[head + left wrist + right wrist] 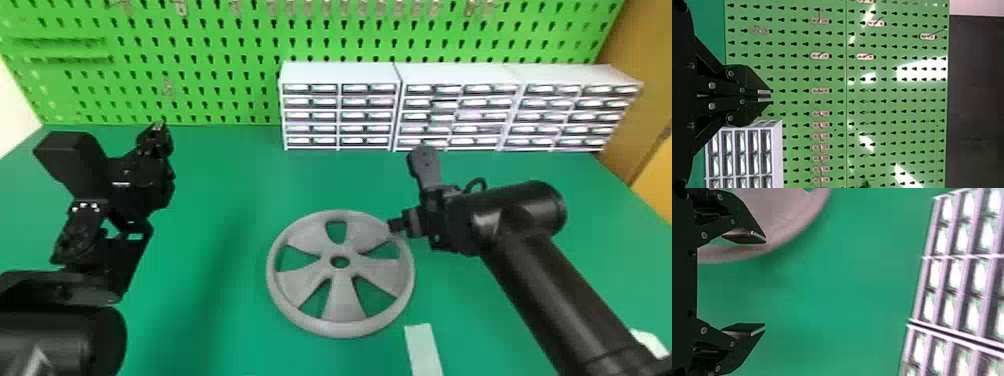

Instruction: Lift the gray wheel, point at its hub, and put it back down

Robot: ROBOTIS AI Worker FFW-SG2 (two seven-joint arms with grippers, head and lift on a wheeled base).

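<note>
Drawer cabinets [340, 107] behind the gray wheel [341, 305]

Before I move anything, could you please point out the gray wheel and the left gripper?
Gray wheel [342, 300]: head view, on the spoke nearest the robot.
Left gripper [770, 96]: left wrist view, midway between its fingertips.

white drawer cabinets [340, 74] are standing on the green desk [225, 170] before a pegboard [195, 32]; a pale strip [424, 352] is lying nearer the front.
</note>
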